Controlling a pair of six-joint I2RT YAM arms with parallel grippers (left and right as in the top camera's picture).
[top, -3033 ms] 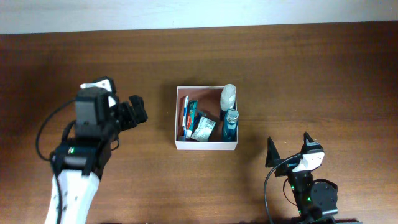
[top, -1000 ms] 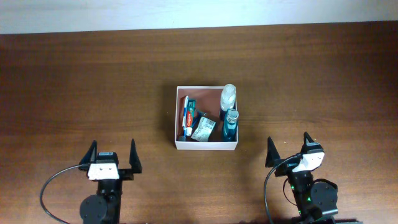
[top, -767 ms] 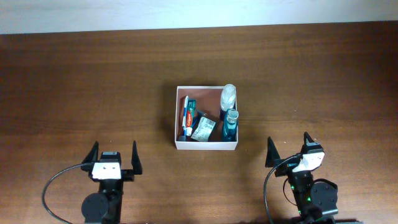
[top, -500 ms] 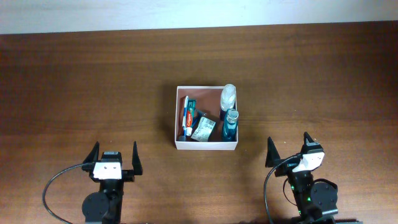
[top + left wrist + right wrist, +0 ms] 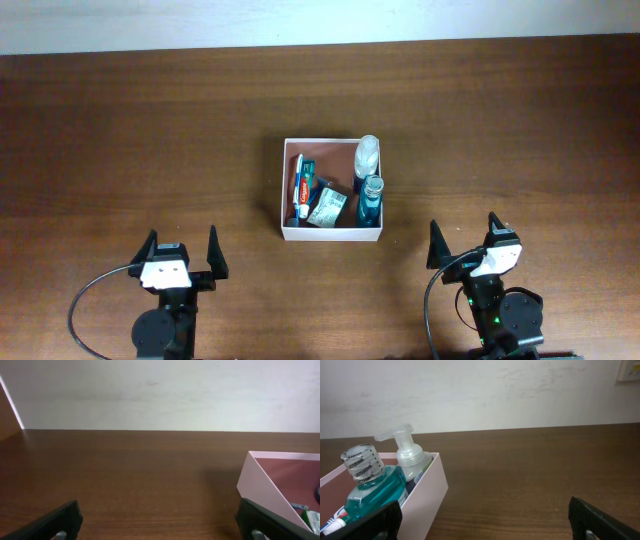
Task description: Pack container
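Wood table: square white-walled container, reddish-brown inside, open top.

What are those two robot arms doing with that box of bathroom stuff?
Right now neither arm is touching anything. The left tool and the right tool are both open and empty near the front edge of the table, apart from the container. Inside it are a toothpaste tube, a small packet, a blue mouthwash bottle and a pump bottle. The packing looks finished.
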